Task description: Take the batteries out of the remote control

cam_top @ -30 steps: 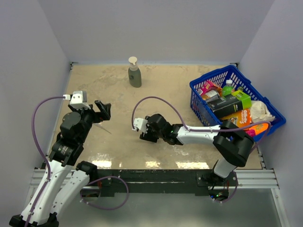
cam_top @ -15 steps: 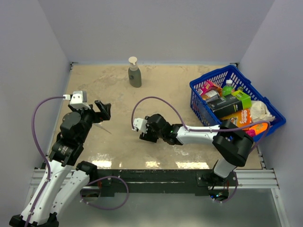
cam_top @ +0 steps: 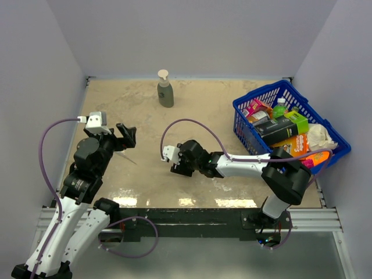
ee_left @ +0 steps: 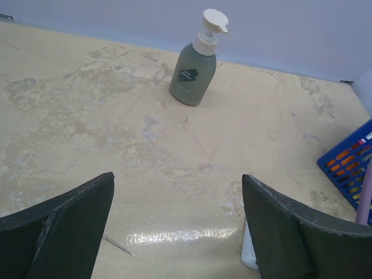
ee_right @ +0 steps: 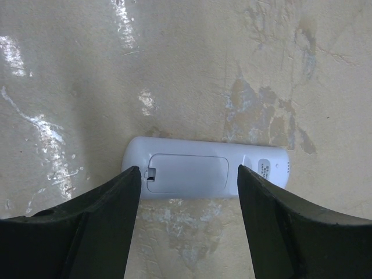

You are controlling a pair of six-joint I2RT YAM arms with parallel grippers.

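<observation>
The remote control (ee_right: 206,173) lies flat on the table, back side up, its battery cover closed with a small notch at the left end. The batteries are hidden under that cover. My right gripper (ee_right: 189,177) hovers low over the remote, open, one finger on each side of the covered part and nothing held. From above the right gripper (cam_top: 177,165) covers the remote. My left gripper (cam_top: 127,135) hangs open and empty above the table's left side. The left wrist view shows table and the end of a thin stick between the left gripper's (ee_left: 177,176) fingers.
A thin grey stick (cam_top: 129,158) lies on the table just below the left gripper (ee_left: 118,246). A grey-green pump bottle (cam_top: 165,92) stands at the back centre. A blue basket (cam_top: 244,116) full of packets and bottles fills the right side.
The right gripper has edged slightly to the left over the remote. The left arm has not moved.
</observation>
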